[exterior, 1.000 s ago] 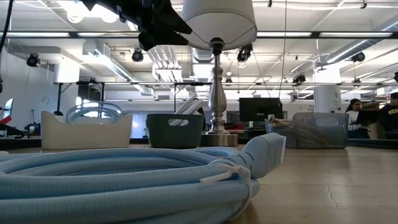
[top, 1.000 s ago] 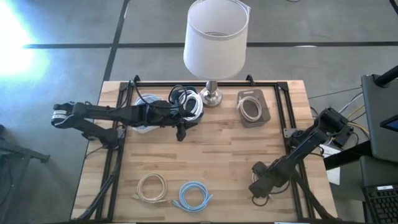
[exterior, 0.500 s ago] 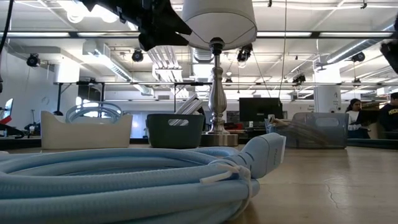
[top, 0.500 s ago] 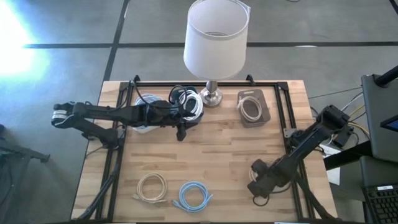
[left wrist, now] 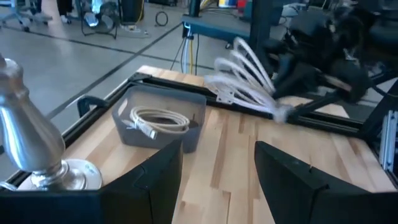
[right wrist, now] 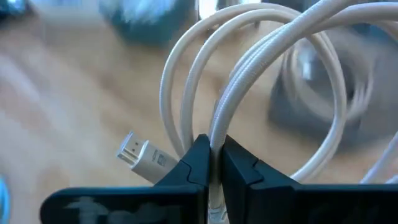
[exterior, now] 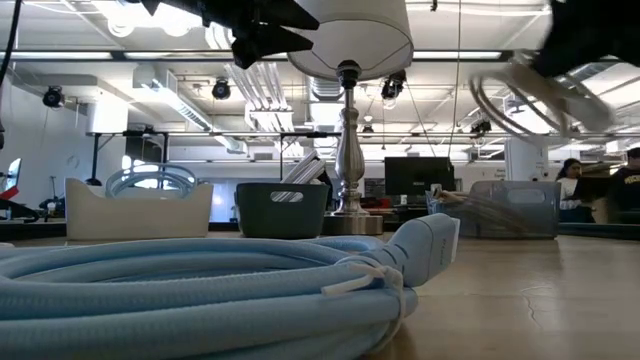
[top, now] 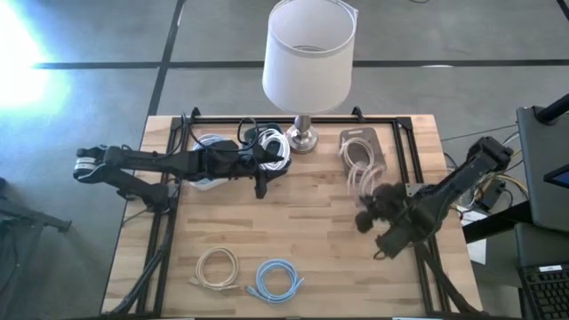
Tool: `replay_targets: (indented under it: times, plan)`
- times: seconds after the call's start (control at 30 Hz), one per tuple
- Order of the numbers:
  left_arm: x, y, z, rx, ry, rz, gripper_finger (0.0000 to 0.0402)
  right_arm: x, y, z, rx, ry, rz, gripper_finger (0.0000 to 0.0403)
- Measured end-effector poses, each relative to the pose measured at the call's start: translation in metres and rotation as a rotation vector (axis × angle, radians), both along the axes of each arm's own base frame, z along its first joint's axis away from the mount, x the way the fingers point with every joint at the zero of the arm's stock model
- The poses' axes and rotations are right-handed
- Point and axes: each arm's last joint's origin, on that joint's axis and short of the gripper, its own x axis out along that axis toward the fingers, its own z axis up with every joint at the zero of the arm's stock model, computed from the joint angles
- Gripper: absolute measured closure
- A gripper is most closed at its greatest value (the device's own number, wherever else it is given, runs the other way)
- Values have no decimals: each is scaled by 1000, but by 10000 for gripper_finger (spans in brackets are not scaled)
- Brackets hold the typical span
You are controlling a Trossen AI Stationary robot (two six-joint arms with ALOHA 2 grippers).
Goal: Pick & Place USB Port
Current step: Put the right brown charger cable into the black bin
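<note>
Four views: one overhead, one at table height, two on the wrists.
The high view looks straight down on the table [top: 311, 222]; the low view looks level past a blue cable coil [exterior: 190, 290]; both show the lamp [top: 307, 53].

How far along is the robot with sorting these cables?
Not done yet: one white cable lies in the grey tray, and others fill the bins under the left gripper. In hand: the right gripper holds a white cable coil above the table. Left: a cream coil and a blue coil.
</note>
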Motion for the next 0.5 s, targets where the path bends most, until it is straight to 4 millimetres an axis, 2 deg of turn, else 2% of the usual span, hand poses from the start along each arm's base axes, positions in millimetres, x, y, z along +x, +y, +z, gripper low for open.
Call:
replay_targets:
  times: [0.23,0.37,0.5]
  plan:
    - [1,0,5,5,-55,0,197,-4,-51,14,-149,-28,-109,389]
    - [1,0,7,6,-72,0,197,1,-75,12,-150,-11,-207,389]
    - [1,0,7,6,-73,0,197,13,-96,3,-137,78,-211,389]
